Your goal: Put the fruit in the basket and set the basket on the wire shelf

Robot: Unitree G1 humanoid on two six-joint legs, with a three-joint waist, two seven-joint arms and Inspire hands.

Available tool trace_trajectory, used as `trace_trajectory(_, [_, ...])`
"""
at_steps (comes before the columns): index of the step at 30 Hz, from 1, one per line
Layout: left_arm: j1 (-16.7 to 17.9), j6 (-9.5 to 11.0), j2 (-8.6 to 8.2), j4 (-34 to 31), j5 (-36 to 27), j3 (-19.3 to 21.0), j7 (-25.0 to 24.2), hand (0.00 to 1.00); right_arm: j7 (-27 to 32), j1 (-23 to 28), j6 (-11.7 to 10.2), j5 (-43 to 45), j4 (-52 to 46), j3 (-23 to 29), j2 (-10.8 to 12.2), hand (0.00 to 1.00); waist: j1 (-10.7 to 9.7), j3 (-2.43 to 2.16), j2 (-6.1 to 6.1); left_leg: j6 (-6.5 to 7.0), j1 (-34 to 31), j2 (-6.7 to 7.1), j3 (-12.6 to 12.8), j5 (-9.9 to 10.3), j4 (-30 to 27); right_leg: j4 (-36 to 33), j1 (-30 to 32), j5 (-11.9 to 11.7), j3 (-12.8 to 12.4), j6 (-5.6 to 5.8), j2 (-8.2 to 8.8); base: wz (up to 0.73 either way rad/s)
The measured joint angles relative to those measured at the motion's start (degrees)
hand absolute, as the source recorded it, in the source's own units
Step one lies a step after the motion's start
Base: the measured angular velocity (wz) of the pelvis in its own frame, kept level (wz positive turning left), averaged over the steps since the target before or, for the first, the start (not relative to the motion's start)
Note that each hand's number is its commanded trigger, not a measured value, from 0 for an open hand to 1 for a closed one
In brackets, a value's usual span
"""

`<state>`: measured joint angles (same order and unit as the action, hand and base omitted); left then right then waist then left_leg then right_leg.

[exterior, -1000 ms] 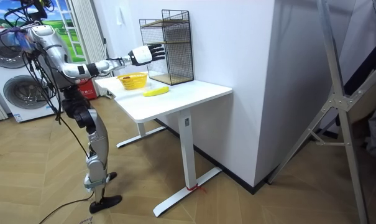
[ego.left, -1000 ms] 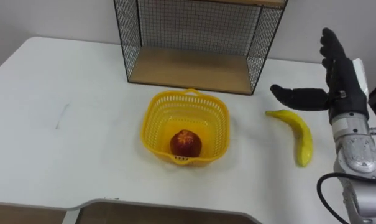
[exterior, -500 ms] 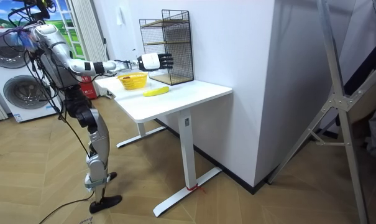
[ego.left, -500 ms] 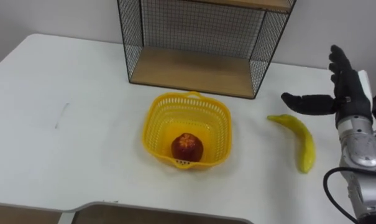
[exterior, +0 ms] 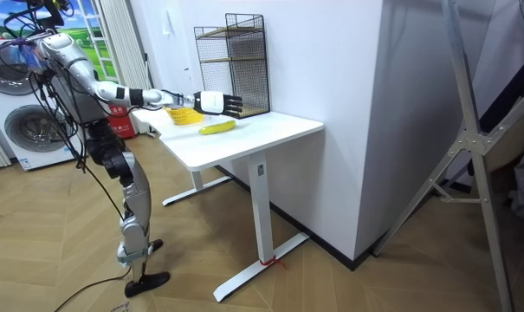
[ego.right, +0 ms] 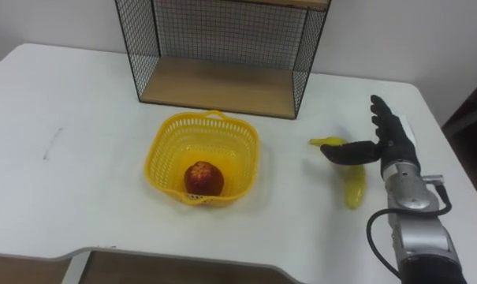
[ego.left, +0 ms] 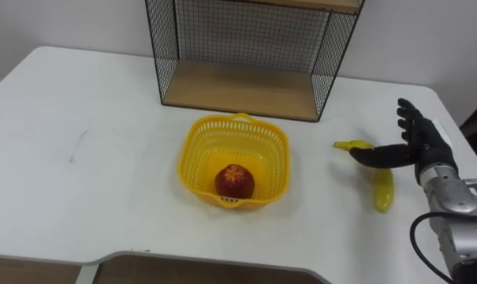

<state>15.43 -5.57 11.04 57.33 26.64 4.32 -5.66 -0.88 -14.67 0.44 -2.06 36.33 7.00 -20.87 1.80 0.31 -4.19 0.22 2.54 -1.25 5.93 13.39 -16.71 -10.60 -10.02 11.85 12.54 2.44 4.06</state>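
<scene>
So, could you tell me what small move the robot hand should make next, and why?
Probably lower the right robot hand and curl it around the banana: the hand is open just over it, thumb across it, while the apple already sits in the yellow basket.

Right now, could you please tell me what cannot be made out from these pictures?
Banana: in both eye views the thumb of the open right hand covers its middle, so contact between them is unclear.
Wire shelf: its top is cut off by the upper edge of the eye views.
Apple: it lies in the basket, but is too small to pick out in the room view.
</scene>
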Motion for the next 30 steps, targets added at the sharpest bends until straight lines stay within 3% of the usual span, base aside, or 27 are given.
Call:
trace_trajectory(9, [0.84,-0.26,0.07,-2.04,0.0,0.02,0.08,0.0,-2.74,0.01,0.23,-0.12,7.13,-0.26,0.0,0.0,0.18,-0.19,0.01,0.0,0.08,0.01,-0.32,0.0,-0.39,-0.08,-0.15,0.0,0.23,0.0,-0.01,0.0])
trace_trajectory(30, [0.77,-0.29,0.22,-2.02,-0.04,0.03,0.03,0.0,-5.08,0.13,0.11,1.03,8.42,-0.15,0.0,0.0,0.15,-0.5,-0.52,0.0,-0.09,0.22,-0.84,0.01,-0.92,0.95,-0.98,0.08,0.25,-0.05,-0.08,0.01])
